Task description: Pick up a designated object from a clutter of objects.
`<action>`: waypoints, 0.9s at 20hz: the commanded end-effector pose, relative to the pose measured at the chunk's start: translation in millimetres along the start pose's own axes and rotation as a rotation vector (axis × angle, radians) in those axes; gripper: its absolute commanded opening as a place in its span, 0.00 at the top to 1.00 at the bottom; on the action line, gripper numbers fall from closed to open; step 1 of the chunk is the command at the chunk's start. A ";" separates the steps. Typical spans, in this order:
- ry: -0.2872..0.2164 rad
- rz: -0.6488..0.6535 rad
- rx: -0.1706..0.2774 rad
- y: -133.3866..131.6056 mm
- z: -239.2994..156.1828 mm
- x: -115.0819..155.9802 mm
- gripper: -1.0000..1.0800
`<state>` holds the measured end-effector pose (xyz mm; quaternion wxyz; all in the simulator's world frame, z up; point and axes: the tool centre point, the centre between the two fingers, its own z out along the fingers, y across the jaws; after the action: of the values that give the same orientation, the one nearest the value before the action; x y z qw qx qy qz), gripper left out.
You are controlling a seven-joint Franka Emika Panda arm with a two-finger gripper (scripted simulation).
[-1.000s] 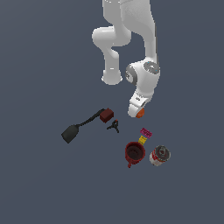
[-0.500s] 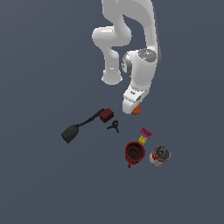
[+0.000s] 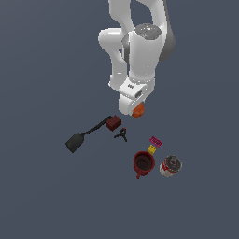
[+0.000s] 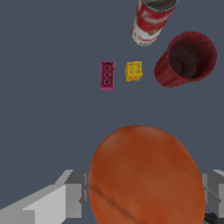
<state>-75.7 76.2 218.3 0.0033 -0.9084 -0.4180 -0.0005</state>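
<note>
My fingers hold the orange ball between them, above the floor and far from the red mug. I should lift straight and slowly, without loosening.

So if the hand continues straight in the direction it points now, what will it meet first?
The hand already holds the orange ball and points down at the floor. Straight ahead seems to be bare floor. The pink piece and yellow piece lie further along, probably off that line; depth is unclear.
</note>
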 end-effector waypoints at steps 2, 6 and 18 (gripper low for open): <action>0.001 0.000 -0.001 22.1 -32.6 -6.3 1.00; 0.000 0.000 -0.002 48.3 -69.4 -13.3 1.00; -0.003 0.002 -0.004 119.1 -165.9 -29.3 1.00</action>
<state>-8.9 -18.2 371.8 0.0012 -0.9089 -0.4171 0.0003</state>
